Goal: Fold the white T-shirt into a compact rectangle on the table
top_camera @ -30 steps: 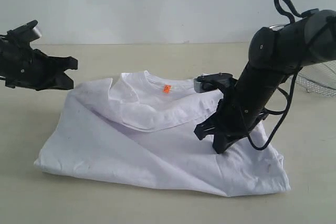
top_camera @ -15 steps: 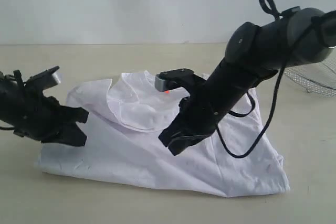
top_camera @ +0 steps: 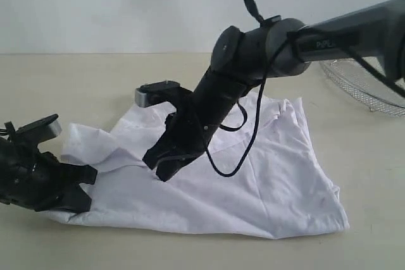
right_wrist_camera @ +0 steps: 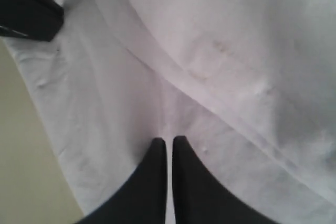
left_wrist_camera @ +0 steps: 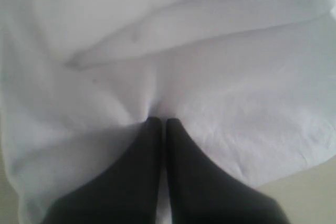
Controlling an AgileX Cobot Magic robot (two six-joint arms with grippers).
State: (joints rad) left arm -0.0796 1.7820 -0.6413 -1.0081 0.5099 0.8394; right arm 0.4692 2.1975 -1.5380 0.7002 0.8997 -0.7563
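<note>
Loosely crumpled, the white T-shirt lies on the table. At its left edge, the left gripper has its jaws pressed together, holding nothing. Over its middle, the right gripper likewise holds nothing, jaws together.

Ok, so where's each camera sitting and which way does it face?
Exterior: off the arms, facing across the pale beige table at the white cotton T-shirt; both black arms show.
Left wrist: on the left arm, looking along the left gripper, empty over the cloth.
Right wrist: same, along the right gripper.
All three share the T-shirt.
</note>
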